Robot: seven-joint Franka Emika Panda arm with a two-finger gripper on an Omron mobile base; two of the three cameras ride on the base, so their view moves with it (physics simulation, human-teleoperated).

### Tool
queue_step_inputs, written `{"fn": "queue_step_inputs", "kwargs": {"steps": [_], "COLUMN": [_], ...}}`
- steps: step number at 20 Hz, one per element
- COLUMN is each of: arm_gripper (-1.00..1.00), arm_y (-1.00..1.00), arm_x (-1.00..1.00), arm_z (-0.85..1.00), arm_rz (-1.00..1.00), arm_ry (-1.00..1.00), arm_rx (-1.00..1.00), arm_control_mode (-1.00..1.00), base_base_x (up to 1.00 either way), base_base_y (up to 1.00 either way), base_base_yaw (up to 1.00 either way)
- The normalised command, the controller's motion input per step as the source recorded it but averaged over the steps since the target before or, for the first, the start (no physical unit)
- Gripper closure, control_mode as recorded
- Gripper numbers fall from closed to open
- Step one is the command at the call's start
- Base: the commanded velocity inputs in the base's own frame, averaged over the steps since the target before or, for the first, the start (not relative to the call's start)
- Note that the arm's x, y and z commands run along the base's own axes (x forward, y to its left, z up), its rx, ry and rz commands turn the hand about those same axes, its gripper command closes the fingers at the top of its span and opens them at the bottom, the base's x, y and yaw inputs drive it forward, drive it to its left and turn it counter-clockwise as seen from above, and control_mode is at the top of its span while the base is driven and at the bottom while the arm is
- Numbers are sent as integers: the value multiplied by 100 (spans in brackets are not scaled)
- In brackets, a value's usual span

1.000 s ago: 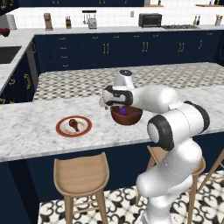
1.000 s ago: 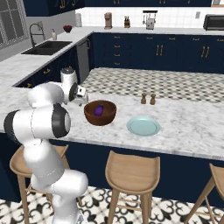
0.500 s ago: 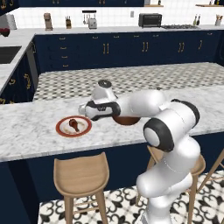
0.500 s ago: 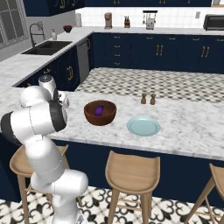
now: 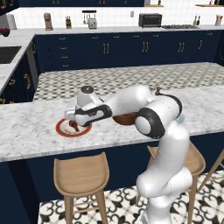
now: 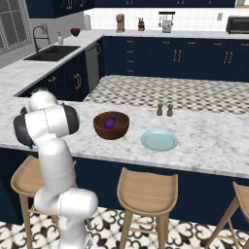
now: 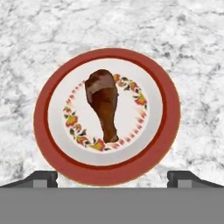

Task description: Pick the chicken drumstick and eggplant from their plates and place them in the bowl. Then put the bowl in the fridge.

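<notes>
Gripper [image 7: 112, 177] wide above chicken drumstick [image 7: 104, 101].

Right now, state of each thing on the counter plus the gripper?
gripper: open, above the red-rimmed plate, holding nothing
chicken drumstick: lying on the red-rimmed plate, not grasped
eggplant: in the bowl
bowl: upright on the counter
blue plate: bare, beside the bowl

Flat, even rendered light is filling the kitchen; no single source is showing. No shadows are showing under the stools [image 6: 146, 187]. The marble counter [image 7: 183, 52] is reading bright, without glare. Edges are looking slightly soft throughout.
</notes>
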Motion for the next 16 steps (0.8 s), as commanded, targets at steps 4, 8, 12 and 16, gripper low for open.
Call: {"fn": "queue_step_inputs", "kwargs": {"steps": [4,8,12,16], "arm_gripper": [-100,-100,-100,-100], "arm_y": [0,0,13,26], "arm_x": [23,35,36,23], "arm_z": [-30,-39,-35,-24], "arm_rz": [0,0,0,0], "arm_ry": [7,8,5,2], "arm_rx": [0,0,0,-1], "arm_control_mode": [-100,-100,-100,-100], "base_base_x": [0,0,0,0], "base_base_y": [0,0,0,0], "base_base_yaw": [0,0,0,0]}}
